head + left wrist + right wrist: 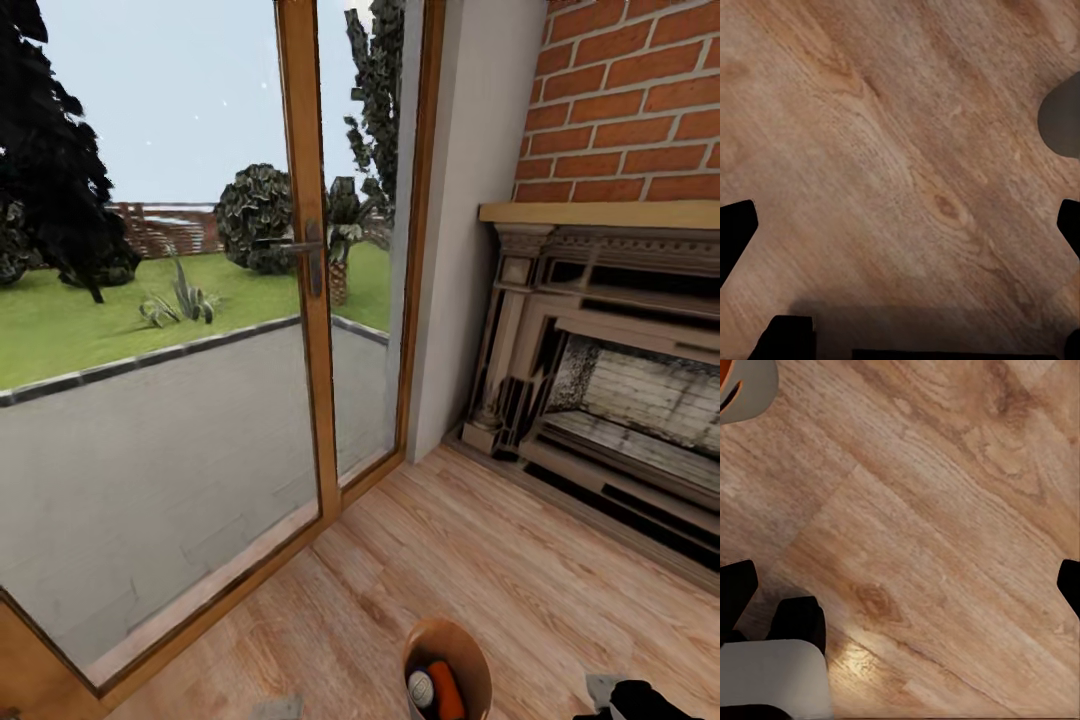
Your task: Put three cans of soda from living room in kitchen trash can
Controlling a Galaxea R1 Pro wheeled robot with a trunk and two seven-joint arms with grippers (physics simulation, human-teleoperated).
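The tash can, copper-brown inside, stands at the lower edge of the head view on the light wood floor. Inside it I see a bright orange can of soda and the pale silvery top of a dark can; a third can is hidden. My left gripper is open over bare floor, with a grey curved shape at the frame's edge. My right gripper is open too, nothing between its fingers. The bin's pale grey wall shows in a corner of the right wrist view.
This is a corner of the living room. A wood-framed glass door looks onto a patio and lawn. The red-brick fireplace stands at the right. Wood floor lies between them. Part of my right arm shows at the bottom right.
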